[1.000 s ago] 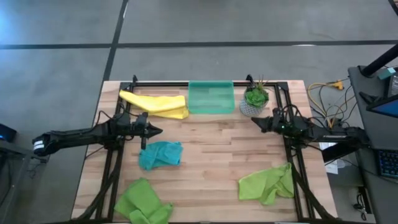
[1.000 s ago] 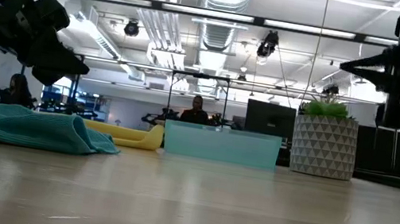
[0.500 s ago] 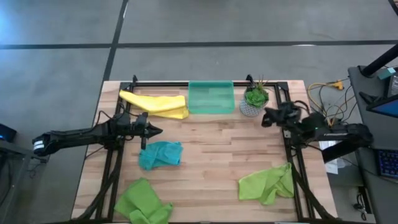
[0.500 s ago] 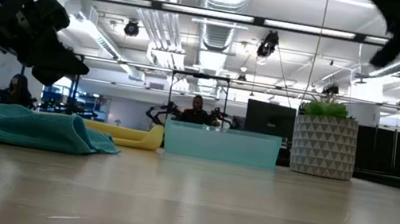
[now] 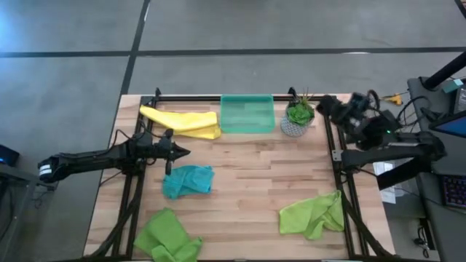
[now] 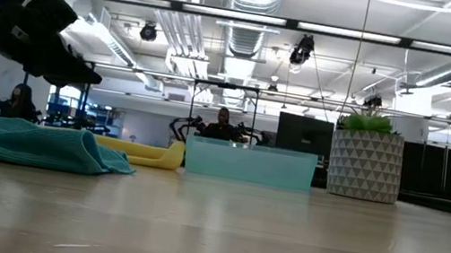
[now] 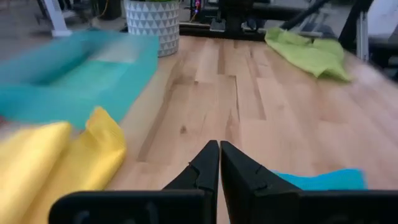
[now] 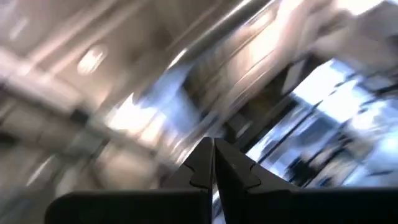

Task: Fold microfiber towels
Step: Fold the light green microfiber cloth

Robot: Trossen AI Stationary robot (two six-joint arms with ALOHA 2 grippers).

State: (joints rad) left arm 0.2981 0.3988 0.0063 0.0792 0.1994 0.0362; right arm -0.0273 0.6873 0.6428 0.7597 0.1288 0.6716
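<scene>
Nothing is folded yet: all 4 towels lie crumpled on the bench (image 5: 247, 167). The left claw (image 5: 186, 153), pinched shut and empty, hovers between the yellow towel (image 5: 183, 121) and the teal towel (image 5: 188, 180) (likely first). The right claw (image 5: 322, 102), closed too, sits by the far right corner. Next it must open and descend.

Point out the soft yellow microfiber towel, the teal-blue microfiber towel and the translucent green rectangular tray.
soft yellow microfiber towel (image 5: 182, 121): high view, middle of the cloth.
teal-blue microfiber towel (image 5: 187, 180): high view, centre of the crumpled cloth.
translucent green rectangular tray (image 5: 247, 114): high view, its floor.
</scene>
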